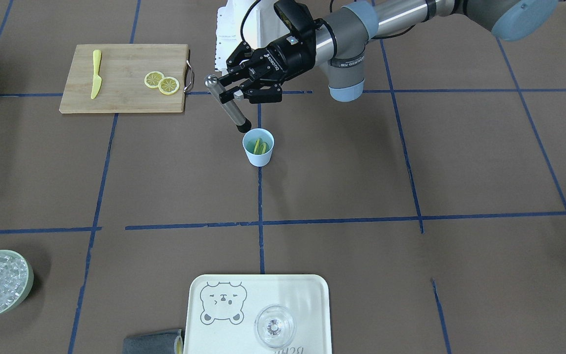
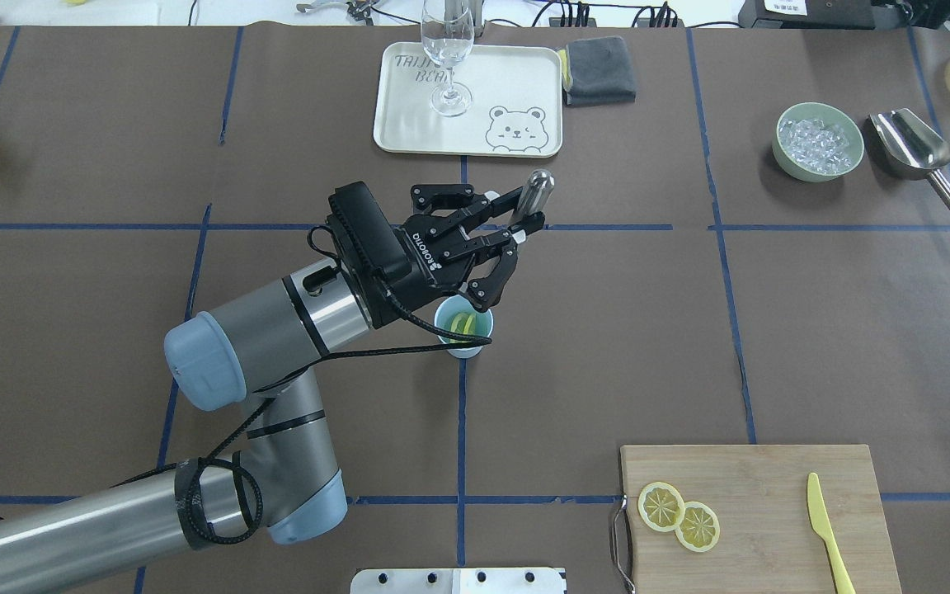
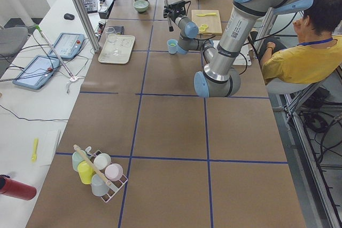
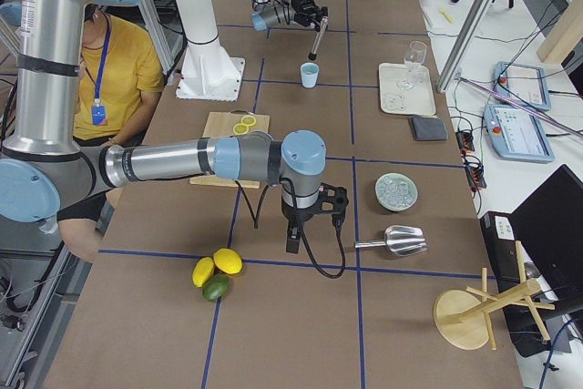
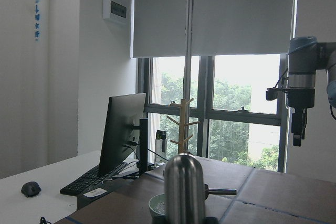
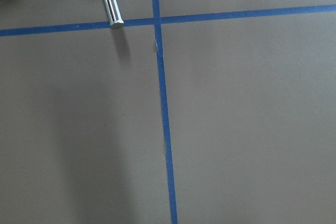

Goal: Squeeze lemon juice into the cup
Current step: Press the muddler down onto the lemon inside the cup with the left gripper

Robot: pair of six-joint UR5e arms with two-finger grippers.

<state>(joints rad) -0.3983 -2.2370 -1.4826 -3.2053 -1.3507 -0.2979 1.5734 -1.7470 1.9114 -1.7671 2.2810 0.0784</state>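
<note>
The light-blue cup (image 1: 258, 155) stands mid-table on a blue tape line and holds two lemon slices (image 1: 259, 145) on edge. It also shows in the overhead view (image 2: 465, 346) with the slices (image 2: 463, 325) inside. My left gripper (image 1: 236, 93) is shut on a steel muddler (image 1: 226, 103). The muddler is tilted, and its black tip hangs just above the cup's rim. Two more lemon slices (image 1: 161, 82) lie on the wooden cutting board (image 1: 121, 101). My right gripper (image 4: 293, 241) points down over bare table, far from the cup. It is open.
A yellow knife (image 1: 96, 73) lies on the board. A cream tray (image 1: 312, 295) carries a clear glass (image 1: 274, 325), with a grey cloth (image 1: 153, 342) beside it. A green bowl of ice (image 2: 820, 142) and a steel scoop (image 2: 916, 148) stand at the far right.
</note>
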